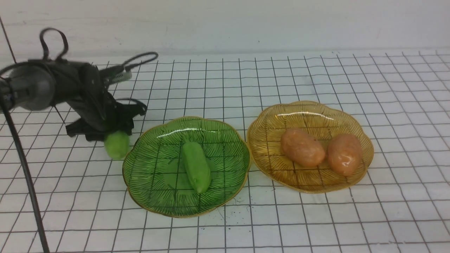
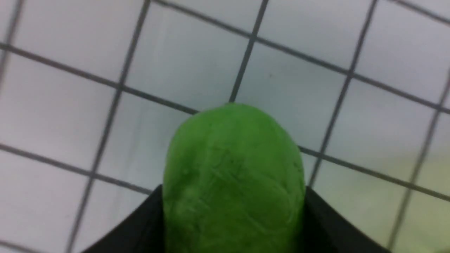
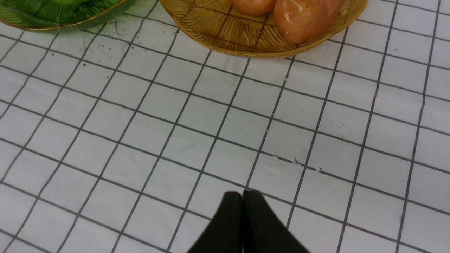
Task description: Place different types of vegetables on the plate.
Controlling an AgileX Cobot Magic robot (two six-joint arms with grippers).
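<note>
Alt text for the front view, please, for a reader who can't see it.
The left gripper grips a light-green cucumber piece just left of a green plate, which holds a second cucumber piece. To its right, an amber plate holds a potato beside a second potato, all on a gridded white table.

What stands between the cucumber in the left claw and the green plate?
Nothing visible. The held cucumber is just off the left rim of the green plate; the other cucumber lies mid-plate, leaving bare room beside it.
</note>
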